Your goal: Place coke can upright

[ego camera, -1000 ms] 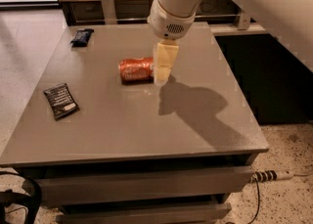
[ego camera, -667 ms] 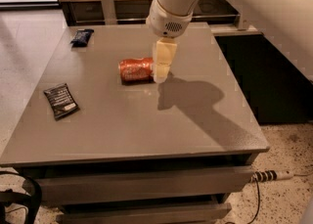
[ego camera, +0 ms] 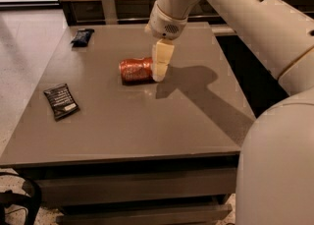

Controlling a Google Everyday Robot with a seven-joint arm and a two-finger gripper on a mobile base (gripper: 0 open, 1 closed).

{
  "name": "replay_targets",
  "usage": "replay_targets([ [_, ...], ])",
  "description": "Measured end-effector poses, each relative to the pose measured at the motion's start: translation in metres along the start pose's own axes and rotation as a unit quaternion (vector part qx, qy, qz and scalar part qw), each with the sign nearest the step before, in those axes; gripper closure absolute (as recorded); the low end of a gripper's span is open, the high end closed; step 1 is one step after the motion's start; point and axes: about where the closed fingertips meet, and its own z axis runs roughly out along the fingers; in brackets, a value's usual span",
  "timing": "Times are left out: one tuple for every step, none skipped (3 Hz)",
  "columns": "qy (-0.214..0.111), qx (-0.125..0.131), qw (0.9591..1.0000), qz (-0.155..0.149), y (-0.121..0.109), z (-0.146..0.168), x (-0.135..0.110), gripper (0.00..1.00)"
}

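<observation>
The coke can (ego camera: 135, 70) lies on its side near the middle of the grey worktop (ego camera: 147, 126), toward the far half, with its long axis running left to right and its orange-red wall facing up. The hand (ego camera: 158, 74) hangs down from the pale arm (ego camera: 235, 13), which reaches in from the right and above. The hand's cream-coloured tip sits low at the right end of the can, right against it or just beside it. From this angle it cannot be told whether the hand is spread, pressed together, or pinching the can. The arm and hand throw a dark shadow (ego camera: 196, 89) across the worktop to the right of the can. A dark snack packet (ego camera: 61, 101) lies flat near the left edge, well apart from the can, and a second dark packet (ego camera: 82, 37) lies at the far left corner.
</observation>
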Motion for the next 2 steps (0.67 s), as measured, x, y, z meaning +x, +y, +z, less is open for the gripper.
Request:
replay_targets([
  [0.010, 0.000, 0.9999, 0.012, -0.001, 0.007, -0.004, 0.00],
  [0.036, -0.002, 0.9992, 0.017, 0.004, 0.016, -0.017, 0.00],
])
